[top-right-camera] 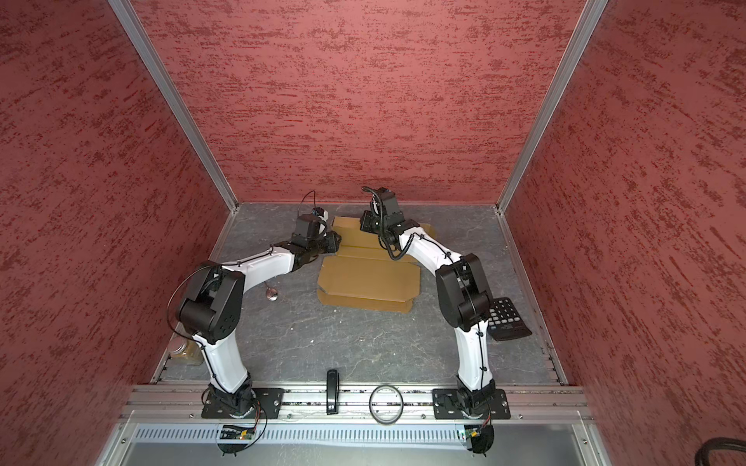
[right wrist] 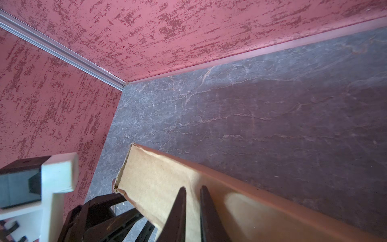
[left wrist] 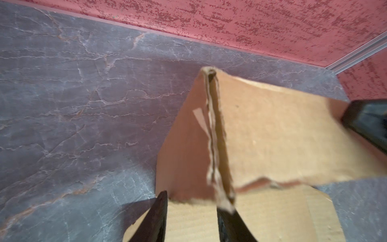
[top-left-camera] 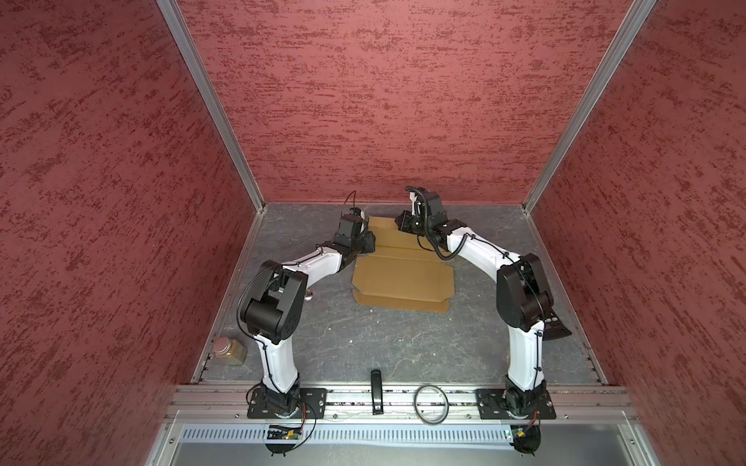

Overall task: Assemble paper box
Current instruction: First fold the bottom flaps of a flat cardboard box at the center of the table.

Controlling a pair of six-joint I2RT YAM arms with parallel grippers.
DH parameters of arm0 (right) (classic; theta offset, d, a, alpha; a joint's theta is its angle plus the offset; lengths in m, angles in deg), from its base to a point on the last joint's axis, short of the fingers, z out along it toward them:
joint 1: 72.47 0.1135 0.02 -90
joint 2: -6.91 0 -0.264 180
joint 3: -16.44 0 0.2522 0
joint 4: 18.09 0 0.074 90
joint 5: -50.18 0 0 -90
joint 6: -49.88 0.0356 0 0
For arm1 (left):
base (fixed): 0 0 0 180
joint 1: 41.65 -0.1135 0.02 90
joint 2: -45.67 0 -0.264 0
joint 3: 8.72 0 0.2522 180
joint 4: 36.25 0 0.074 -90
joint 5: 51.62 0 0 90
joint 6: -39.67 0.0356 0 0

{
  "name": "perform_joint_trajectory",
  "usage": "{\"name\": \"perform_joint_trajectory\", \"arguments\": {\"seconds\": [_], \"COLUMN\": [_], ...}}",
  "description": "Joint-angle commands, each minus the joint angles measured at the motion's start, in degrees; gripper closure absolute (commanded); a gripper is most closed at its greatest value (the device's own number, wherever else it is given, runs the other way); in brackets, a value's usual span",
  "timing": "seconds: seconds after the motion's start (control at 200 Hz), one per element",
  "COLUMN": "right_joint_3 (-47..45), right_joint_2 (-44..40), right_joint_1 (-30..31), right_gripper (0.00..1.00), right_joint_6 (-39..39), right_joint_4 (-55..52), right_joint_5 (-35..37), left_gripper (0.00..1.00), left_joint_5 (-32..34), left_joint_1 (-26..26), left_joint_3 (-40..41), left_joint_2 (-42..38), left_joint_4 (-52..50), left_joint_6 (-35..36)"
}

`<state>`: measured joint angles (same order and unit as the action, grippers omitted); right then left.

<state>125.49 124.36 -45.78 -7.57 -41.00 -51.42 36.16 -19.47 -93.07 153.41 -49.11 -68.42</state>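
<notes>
While the plain tan-brown die-cut cardboard paper box [top-left-camera: 403,278] is lying mostly flat on the grey marbled tabletop [top-left-camera: 363,347], just in front of the red textured back wall [top-left-camera: 383,101], both arms are working at the sheet's end nearest that wall. Judged from the layout, this placement is serving the fold. The flap [right wrist: 150,174] closest to the back wall is standing up from the sheet, and a raised wall probably needs support at both ends before it can be locked.

The left gripper [left wrist: 194,201] is presenting its jaws partly apart, straddling the raised corner. One black finger [left wrist: 232,226] is touching the ragged doubled edge [left wrist: 212,136], and the other is standing clear on the outer side. No clamp is showing there.

The right gripper [right wrist: 192,188] is presenting its jaws drawn narrow against the flap's pale inner face, with tan board filling the slit between them. This is reading as a pinch that is holding the flap upright.

Limits of view:
- **Top views:** in both, the wrist housings [top-left-camera: 428,210] are covering the fingertips and the fold line, and the right forearm [top-left-camera: 472,246] is hiding the sheet's corner towards the back wall.
- **Left wrist view:** it is blurred, so crease and slot detail is not resolving.
- **Unidentified shape:** a dark blurred shape [left wrist: 368,125] beside the flap is not identifiable with certainty.
</notes>
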Motion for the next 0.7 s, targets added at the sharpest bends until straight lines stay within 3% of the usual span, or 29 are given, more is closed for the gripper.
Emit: {"name": "perform_joint_trajectory", "arguments": {"seconds": [0.0, 0.696], "right_joint_3": [0.8, 1.8], "right_joint_2": [1.1, 1.3], "right_joint_1": [0.5, 0.5], "right_gripper": [0.84, 0.84], "right_joint_6": [-0.3, -0.2], "right_joint_4": [-3.3, -4.1], "right_joint_5": [1.0, 0.9], "left_gripper": [0.62, 0.79], "left_joint_5": [2.7, 7.1], "left_joint_1": [0.2, 1.3], "left_joint_3": [-1.9, -3.0], "left_joint_2": [1.3, 3.0], "left_joint_4": [0.9, 2.5], "left_joint_6": [1.3, 1.1]}}
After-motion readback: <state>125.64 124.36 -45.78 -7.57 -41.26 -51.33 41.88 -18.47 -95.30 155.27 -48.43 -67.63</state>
